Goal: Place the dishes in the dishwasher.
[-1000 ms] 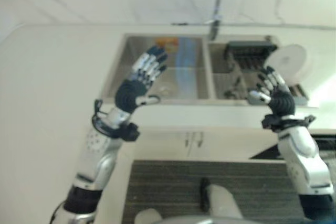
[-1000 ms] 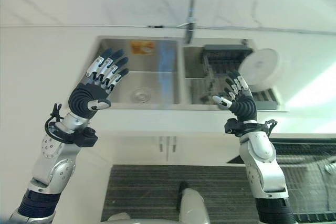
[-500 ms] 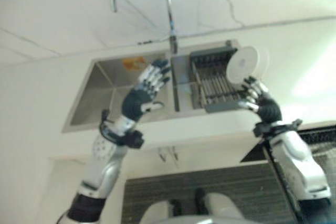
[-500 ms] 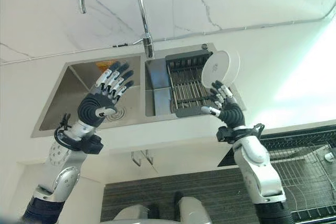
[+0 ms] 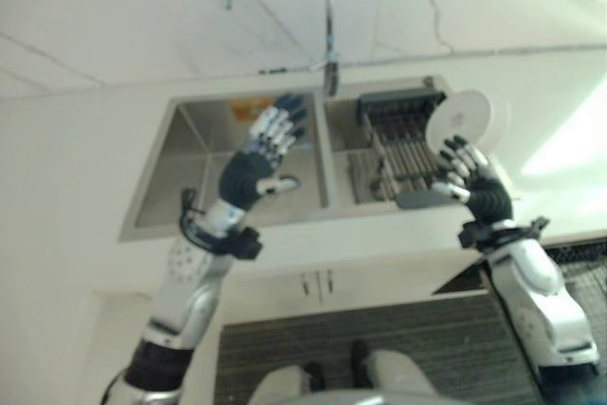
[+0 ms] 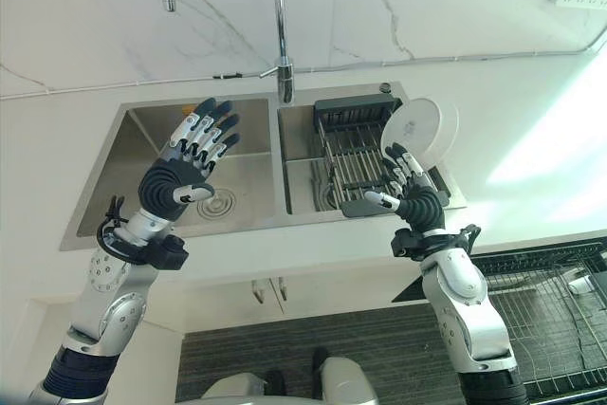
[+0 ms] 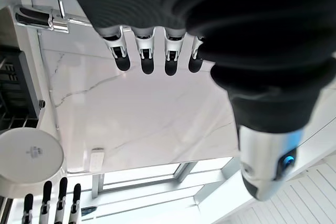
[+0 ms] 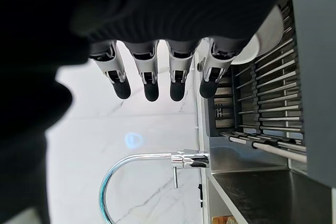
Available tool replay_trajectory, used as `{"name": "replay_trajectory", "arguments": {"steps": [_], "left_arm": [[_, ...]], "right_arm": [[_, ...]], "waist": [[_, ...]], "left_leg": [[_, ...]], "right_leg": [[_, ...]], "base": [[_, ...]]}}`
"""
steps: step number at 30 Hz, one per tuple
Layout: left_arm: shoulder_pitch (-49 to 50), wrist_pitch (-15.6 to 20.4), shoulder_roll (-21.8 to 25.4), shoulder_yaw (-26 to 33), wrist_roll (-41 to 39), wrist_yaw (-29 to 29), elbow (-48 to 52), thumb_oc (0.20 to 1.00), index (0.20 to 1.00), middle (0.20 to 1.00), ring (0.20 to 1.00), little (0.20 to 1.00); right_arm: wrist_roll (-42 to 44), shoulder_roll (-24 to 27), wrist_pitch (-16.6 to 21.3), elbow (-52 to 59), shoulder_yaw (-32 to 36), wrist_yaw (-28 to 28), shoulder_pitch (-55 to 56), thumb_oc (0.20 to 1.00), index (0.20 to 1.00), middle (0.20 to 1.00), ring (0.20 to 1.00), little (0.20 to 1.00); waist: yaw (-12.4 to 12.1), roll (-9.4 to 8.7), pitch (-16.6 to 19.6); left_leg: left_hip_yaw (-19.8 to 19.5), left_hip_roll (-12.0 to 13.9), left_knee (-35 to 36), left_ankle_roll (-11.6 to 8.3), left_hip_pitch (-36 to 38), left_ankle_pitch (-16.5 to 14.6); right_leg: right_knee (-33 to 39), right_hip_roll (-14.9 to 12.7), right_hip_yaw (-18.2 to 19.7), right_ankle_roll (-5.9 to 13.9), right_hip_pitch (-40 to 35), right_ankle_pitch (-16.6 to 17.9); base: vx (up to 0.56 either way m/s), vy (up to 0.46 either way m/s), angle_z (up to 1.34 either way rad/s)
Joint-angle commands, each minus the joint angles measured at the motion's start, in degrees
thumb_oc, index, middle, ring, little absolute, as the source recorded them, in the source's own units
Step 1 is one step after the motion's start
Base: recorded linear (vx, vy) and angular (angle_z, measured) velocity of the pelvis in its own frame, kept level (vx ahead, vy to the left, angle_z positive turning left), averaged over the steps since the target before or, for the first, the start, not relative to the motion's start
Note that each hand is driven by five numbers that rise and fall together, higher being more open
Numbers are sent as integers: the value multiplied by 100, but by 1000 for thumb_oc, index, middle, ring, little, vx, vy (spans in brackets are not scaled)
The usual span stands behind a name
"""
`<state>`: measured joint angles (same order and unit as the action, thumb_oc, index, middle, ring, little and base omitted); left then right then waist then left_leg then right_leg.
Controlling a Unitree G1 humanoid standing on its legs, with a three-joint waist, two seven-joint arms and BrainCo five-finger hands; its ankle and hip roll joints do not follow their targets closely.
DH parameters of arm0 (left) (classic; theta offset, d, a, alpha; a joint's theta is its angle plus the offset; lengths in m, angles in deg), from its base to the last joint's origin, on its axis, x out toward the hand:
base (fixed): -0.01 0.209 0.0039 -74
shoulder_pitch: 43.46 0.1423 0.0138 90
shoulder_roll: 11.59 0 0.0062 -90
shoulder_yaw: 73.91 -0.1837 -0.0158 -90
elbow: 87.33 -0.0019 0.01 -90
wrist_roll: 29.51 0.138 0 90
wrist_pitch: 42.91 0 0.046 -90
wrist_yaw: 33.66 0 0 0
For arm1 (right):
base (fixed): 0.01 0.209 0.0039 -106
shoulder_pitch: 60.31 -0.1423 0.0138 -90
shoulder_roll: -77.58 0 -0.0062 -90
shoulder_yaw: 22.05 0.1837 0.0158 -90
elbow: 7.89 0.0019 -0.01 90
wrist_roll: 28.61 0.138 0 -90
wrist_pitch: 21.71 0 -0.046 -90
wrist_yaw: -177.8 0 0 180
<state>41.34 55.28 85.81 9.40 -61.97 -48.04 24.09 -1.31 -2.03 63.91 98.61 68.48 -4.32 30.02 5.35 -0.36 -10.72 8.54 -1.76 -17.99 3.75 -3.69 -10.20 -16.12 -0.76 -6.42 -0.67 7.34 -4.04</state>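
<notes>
Plate (image 6: 421,127), round and white, stands upright in rack (image 6: 353,154).

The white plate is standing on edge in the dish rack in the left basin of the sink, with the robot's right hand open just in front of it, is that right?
Not quite. The white plate stands on edge in the dish rack, but that rack sits in the sink's right basin, right of the faucet, as the right eye view shows. The left basin holds no rack. The right hand is indeed open just in front of the plate.
</notes>
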Motion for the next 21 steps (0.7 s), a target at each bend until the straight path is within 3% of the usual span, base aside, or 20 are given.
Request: {"name": "replay_trajectory", "arguments": {"steps": [1, 4, 5, 6, 8, 11, 12, 13, 19, 21], "left_arm": [[-213, 456, 213, -36, 237, 18, 240, 1000, 1000, 1000, 1000, 1000], [-210, 474, 197, -94, 210, 30, 224, 1000, 1000, 1000, 1000, 1000], [-148, 554, 205, -137, 297, -30, 209, 1000, 1000, 1000, 1000, 1000], [-143, 571, 208, -130, 352, -43, 200, 1000, 1000, 1000, 1000, 1000], [-251, 529, 250, -114, 338, -18, 150, 1000, 1000, 1000, 1000, 1000], [-502, 313, 270, -121, 289, -14, 146, 1000, 1000, 1000, 1000, 1000], [-541, 254, 294, -167, 312, -4, 158, 1000, 1000, 1000, 1000, 1000], [-561, 309, 344, -255, 293, 83, 201, 1000, 1000, 1000, 1000, 1000], [-337, 240, 320, -135, -37, 37, 306, 1000, 1000, 1000, 1000, 1000], [-333, 216, 315, -146, -37, 53, 297, 1000, 1000, 1000, 1000, 1000]], "right_arm": [[-45, 56, 332, 441, 115, -8, -382, 1000, 1000, 1000, 1000, 1000], [-29, 75, 297, 407, 110, -9, -464, 1000, 1000, 1000, 1000, 1000], [20, 101, 358, 493, 106, -144, -437, 1000, 1000, 1000, 1000, 1000], [-7, 98, 368, 494, 103, -225, -424, 1000, 1000, 1000, 1000, 1000], [-109, 96, 413, 435, 42, -370, -416, 1000, 1000, 1000, 1000, 1000], [-11, 66, 573, 443, -7, -322, -414, 1000, 1000, 1000, 1000, 1000], [10, 34, 500, 527, -22, -269, -452, 1000, 1000, 1000, 1000, 1000], [-37, 153, 342, 574, -113, -312, -628, 1000, 1000, 1000, 1000, 1000], [114, 394, 258, 552, -86, -503, -740, 1000, 1000, 1000, 1000, 1000], [253, 411, 271, 541, -78, -551, -786, 1000, 1000, 1000, 1000, 1000]], "waist": [[-95, -80, 133], [-137, -70, 115], [-167, -30, 62], [-182, -44, 37], [-220, -119, -4], [-199, -280, -6], [-151, -285, 11], [-198, -246, 77], [-202, -218, 177], [-175, -186, 190]], "left_leg": [[-208, 277, 80, -388, 67, -486], [-395, 246, 80, -343, 39, -442], [-502, 331, 80, -311, -25, -330], [-506, 353, 80, -310, -36, -315], [-549, 373, 80, -337, -58, -305], [-731, 390, 80, -453, -51, -470], [-756, 447, 80, -473, -13, -542], [-690, 586, 80, -541, -35, -529], [-194, 1274, 80, -828, 32, -326], [-135, 1387, 80, -894, 36, -261]], "right_leg": [[-107, -535, -83, 889, 83, -218], [-107, -356, -24, 886, -83, -103], [-107, -148, -36, 932, -337, 239], [-107, -200, -63, 971, -329, 332], [-107, -482, -52, 1031, -228, 343], [-107, -1165, 450, 1171, 213, 416], [-107, -1225, 645, 1239, 319, 412], [-107, -1166, 550, 1277, 301, 22], [-107, -1141, 153, 1147, 118, -247], [-107, -1099, 137, 1096, 100, -277]], "base": [[70, 196, 1], [46, 217, 0], [14, 145, -14], [10, 60, -26], [15, -139, -36], [84, -418, -3], [119, -522, 48], [103, -469, 55], [57, -255, 21], [24, -105, -18]]}}
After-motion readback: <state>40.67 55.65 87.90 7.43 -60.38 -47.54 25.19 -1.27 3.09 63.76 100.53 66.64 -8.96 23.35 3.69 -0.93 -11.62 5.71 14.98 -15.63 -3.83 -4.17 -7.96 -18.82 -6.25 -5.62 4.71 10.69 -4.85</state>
